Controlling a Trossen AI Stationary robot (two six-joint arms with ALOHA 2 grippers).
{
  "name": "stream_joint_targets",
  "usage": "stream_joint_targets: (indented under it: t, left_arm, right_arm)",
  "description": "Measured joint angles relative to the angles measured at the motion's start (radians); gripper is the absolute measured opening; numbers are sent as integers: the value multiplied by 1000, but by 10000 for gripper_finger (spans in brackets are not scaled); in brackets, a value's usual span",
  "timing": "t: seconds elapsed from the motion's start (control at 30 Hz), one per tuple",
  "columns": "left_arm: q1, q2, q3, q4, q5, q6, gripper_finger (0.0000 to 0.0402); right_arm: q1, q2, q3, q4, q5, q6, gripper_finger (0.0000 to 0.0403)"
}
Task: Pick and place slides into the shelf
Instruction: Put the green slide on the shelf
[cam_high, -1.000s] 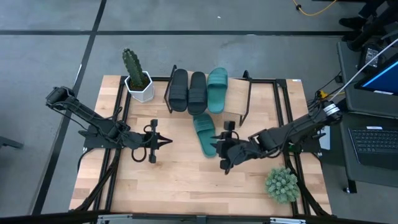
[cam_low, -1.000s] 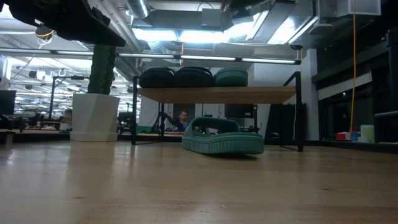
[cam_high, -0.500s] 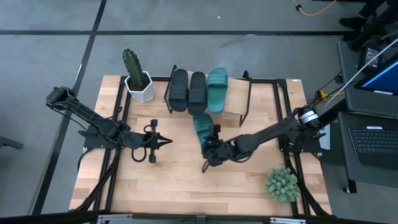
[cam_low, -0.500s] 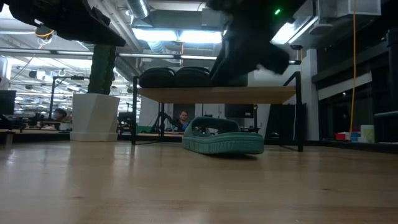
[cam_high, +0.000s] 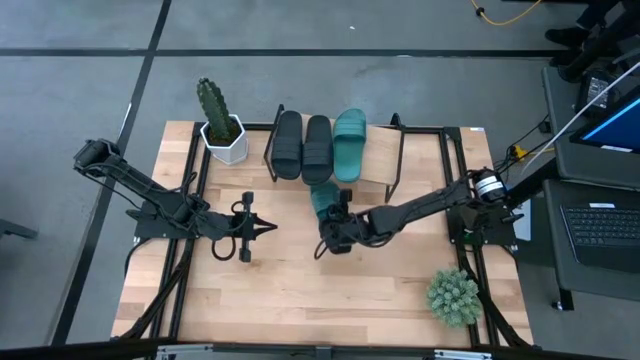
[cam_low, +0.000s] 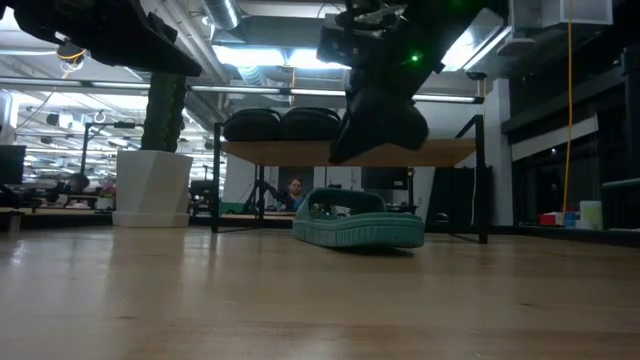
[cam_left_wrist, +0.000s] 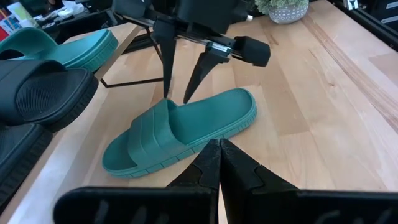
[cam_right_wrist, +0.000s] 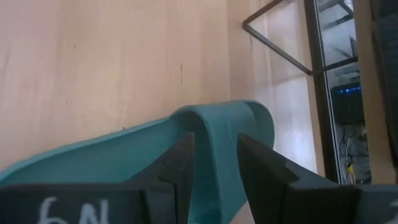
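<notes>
- My right gripper (cam_high: 333, 232) sits over the loose teal slide (cam_high: 323, 205) on the tabletop (cam_high: 280, 290), in front of the shelf (cam_high: 378, 155).
- From the right wrist camera, its two fingers (cam_right_wrist: 264, 168) stand apart on either side of the opening edge of the slide's strap, one over the footbed and one over the strap; I cannot tell whether they touch it.
- From the left wrist camera the same fingers point down at the slide's strap end, tips at or just above the rubber.
- The low camera shows the slide (cam_low: 358, 220) flat on the table with the right gripper hanging directly above it.
- Three slides are already on the shelf side by side: two black slides (cam_high: 301, 145) and one teal one (cam_high: 348, 131), with bare board to their right.
- My left gripper (cam_high: 262, 228) hovers over the table's left half, well apart from the slide, its fingers closed together on nothing.
- A potted cactus (cam_high: 219, 122) stands left of the shelf, and a round green plant (cam_high: 453, 296) at the near right corner.
</notes>
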Motion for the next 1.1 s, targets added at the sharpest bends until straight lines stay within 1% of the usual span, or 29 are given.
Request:
stream_joint_targets:
  t: [0.23,0.37,0.5,0.73,0.87,0.9,1.0,1.1]
  left_arm:
    - [0,0,0,0,0,1,0]
    - [0,0,0,0,0,1,0]
    - [0,0,0,0,0,8,0]
    - [0,0,0,-1,0,8,0]
    - [0,0,0,-1,0,8,0]
    - [0,0,0,-1,0,8,0]
    - [1,0,0,-1,0,8,0]
    - [1,0,0,-1,0,8,0]
  right_arm:
    - [-7,0,-30,10,0,46,122]
    - [-7,0,-77,65,0,48,122]
    - [-18,-1,-94,96,0,47,122]
    - [-57,-1,-140,145,0,11,122]
    - [-69,-1,-142,165,0,-14,122]
    - [-71,-1,-142,170,-6,-29,122]
    - [-82,-1,-142,177,-72,-38,122]
    - [-91,-1,-142,177,-84,-35,122]
